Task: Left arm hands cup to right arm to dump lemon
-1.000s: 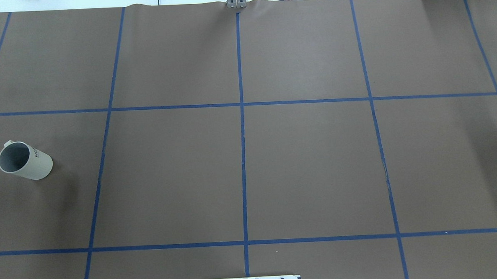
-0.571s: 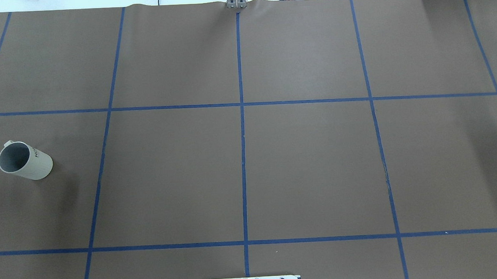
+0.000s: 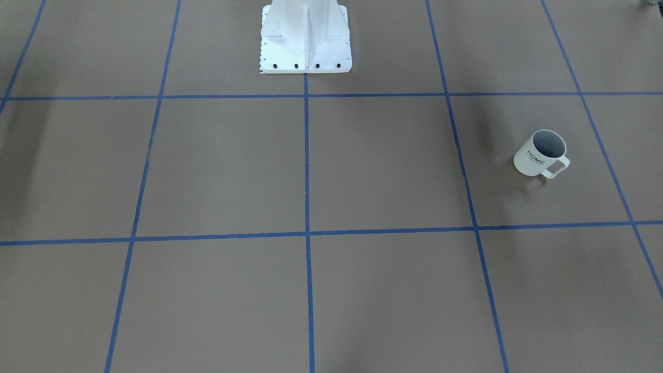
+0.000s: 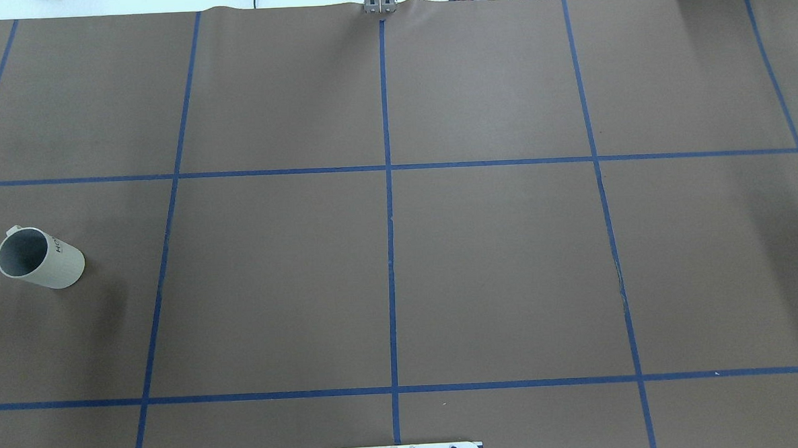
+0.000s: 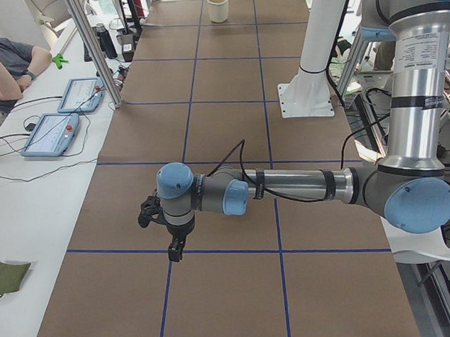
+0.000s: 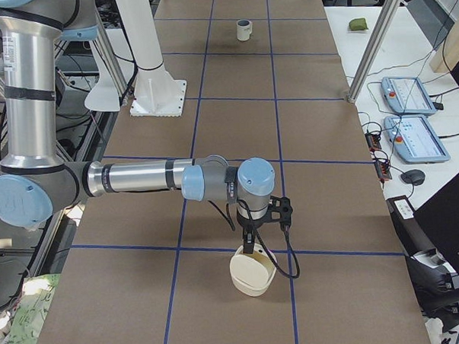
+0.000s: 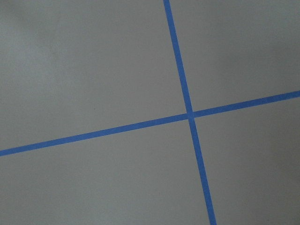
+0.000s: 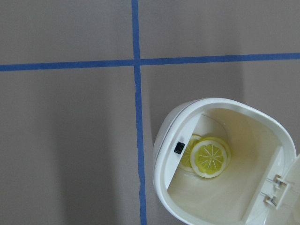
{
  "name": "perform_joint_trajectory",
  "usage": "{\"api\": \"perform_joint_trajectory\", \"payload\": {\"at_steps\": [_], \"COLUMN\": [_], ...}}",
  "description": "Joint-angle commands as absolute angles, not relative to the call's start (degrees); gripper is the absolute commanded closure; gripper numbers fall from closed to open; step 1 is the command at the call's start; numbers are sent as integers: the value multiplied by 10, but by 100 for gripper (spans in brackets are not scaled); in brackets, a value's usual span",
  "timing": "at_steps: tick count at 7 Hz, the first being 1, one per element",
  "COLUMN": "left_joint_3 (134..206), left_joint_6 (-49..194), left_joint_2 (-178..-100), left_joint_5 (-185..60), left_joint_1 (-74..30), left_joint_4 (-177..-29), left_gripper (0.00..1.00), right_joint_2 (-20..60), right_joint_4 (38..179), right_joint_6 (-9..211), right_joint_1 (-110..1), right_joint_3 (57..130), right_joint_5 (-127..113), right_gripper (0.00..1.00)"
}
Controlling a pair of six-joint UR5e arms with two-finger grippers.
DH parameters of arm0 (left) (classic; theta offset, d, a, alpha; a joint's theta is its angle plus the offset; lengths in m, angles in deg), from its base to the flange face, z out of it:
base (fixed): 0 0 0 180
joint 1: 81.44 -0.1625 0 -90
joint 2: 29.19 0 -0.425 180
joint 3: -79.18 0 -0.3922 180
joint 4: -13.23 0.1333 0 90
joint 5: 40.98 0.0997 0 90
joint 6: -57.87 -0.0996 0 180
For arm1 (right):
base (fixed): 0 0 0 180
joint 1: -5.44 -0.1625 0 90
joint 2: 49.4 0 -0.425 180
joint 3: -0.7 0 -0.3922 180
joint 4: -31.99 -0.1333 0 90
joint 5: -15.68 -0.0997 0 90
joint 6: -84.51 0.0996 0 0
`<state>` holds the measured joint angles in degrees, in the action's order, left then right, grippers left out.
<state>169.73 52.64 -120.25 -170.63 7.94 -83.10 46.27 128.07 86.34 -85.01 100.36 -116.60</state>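
Cup (image 3: 532,158): standing upright and free on the surface (image 3: 207,171), on the robot's left side. Its mouth is facing up, and its handle and "HOME" lettering are facing away from the robot.
Lemon (image 8: 211,157): lying flat as a slice on the bottom of the container (image 8: 225,201), partly covering a second slice (image 8: 187,158).
Container: sitting open on the surface at the robot's right end, beside a tape crossing (image 8: 136,62) and well apart from the cup.
Right arm (image 6: 138,176): stretching out low over the surface, wrist turning down above the container.
Right jaws: hanging over the container's mouth. They are released.
Left arm (image 5: 293,186): reaching out over the surface at the robot's left end.
Left jaws: pointing down near a tape crossing, showing only in the side view. They are released.
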Motion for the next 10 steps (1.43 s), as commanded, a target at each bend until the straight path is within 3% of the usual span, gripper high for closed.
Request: {"api": "perform_joint_trajectory", "payload": {"at_steps": [1, 10], "left_joint_3": [1697, 1694], "left_joint_6": [556, 557], "left_joint_2": [-1202, -1203], "left_joint_5": [-1706, -1706], "left_joint_1": [79, 79], "left_joint_4": [-831, -831], "left_gripper": [0, 0], "right_joint_2": [464, 462], "right_joint_4": [1281, 1281], "right_joint_6": [866, 907], "right_joint_1": [-852, -852], "right_joint_3": [1002, 1004], "right_joint_5": [-1162, -1162], "right_gripper": [0, 0]}}
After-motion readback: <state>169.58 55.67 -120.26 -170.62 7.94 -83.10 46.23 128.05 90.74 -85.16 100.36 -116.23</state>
